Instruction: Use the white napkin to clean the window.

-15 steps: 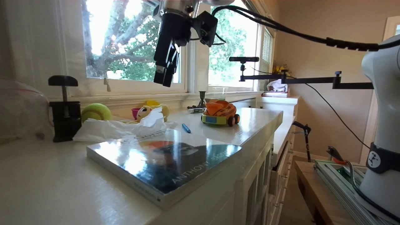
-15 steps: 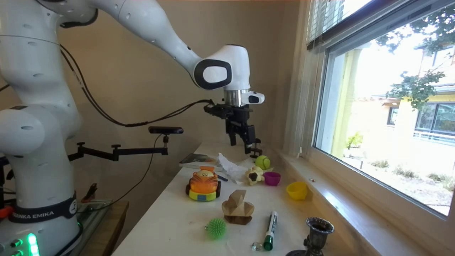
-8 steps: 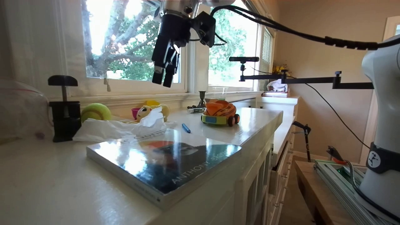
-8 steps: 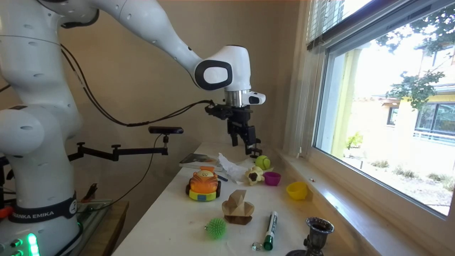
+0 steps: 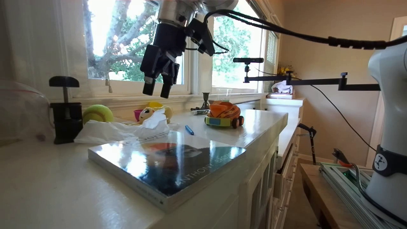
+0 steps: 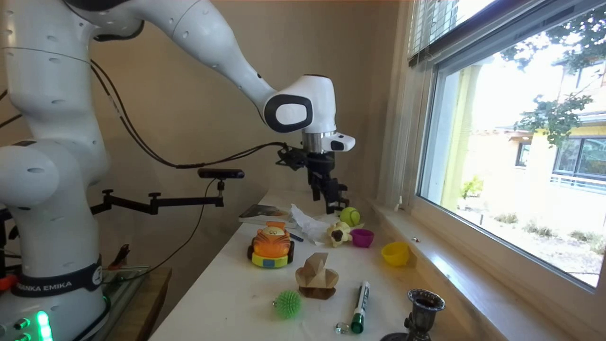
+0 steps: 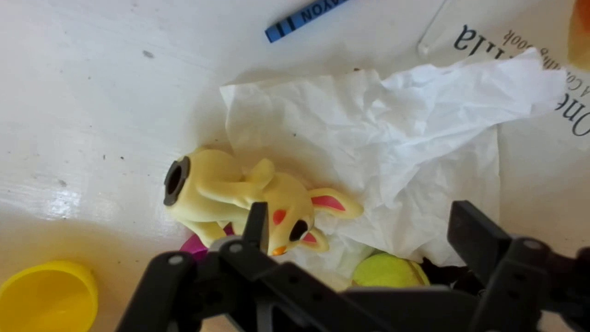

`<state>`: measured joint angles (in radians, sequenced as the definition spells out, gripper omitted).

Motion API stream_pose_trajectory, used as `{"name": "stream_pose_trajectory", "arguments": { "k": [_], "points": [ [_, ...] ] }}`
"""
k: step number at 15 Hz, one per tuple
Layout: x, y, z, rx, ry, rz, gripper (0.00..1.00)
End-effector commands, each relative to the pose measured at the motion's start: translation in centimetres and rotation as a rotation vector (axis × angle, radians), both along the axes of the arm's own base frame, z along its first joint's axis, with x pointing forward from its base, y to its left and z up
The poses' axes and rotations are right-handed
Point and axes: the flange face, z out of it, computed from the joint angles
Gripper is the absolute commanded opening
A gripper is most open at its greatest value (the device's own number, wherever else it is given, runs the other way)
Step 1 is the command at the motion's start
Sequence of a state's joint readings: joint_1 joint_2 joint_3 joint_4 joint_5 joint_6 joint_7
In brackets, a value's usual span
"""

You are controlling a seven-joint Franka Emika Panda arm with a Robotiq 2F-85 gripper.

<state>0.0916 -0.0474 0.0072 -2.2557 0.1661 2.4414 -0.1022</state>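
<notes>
The hand [image 5: 157,91] hangs in the air above the desk [image 5: 57,178], pointing down, its 2 fingers [image 7: 477,235] spread wide, and in an exterior view it stands in front of the wide, white-framed window [image 5: 124,47]. The white napkin [image 7: 392,138] lies crumpled and partly spread on the desk, lower than the fingertips and apart from them. In the wrist view 1 end of it crosses the lettering of the book [image 5: 165,159]; whether it rests on the cover cannot be told. The pale yellow animal toy [image 7: 283,193] lies on its side by the napkin, its ears over the edge. Just beside the napkin sits the yellow-green tennis ball [image 5: 98,114], near the black clamp [image 5: 67,114]. The purple cup [image 6: 362,238] is just beside the toy, and the yellow cup [image 6: 396,254] stands farther along, near the sill [image 6: 473,289]. The blue crayon [image 7: 299,20] lies near the napkin, apart from it. In the foreground of an exterior view, the orange tiger car [image 6: 271,246], the brown faceted object [image 6: 317,277] and the green spiky ball [image 6: 288,304] stand on the desk; the green-capped marker [image 6: 361,308] lies flat, with a small clear bead [image 6: 342,327] at its cap, touching or just beside, which cannot be told; the dark candlestick [image 6: 423,310] stands upright, cut off by the lower edge.
</notes>
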Motion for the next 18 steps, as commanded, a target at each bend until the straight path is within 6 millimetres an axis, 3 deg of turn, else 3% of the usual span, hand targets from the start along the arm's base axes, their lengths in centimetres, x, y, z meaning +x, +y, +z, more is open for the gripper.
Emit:
{"name": "stream_pose_trajectory", "arguments": {
  "k": [1, 12, 18],
  "points": [
    [1.6, 1.0, -0.7, 0.042, 0.017, -0.075, 1.0],
    [3.1, 3.5, -4.6, 0.07, 0.073, -0.187, 1.0],
    [3.9, 4.8, -5.7, 0.097, 0.033, -0.208, 1.0]
  ]
}}
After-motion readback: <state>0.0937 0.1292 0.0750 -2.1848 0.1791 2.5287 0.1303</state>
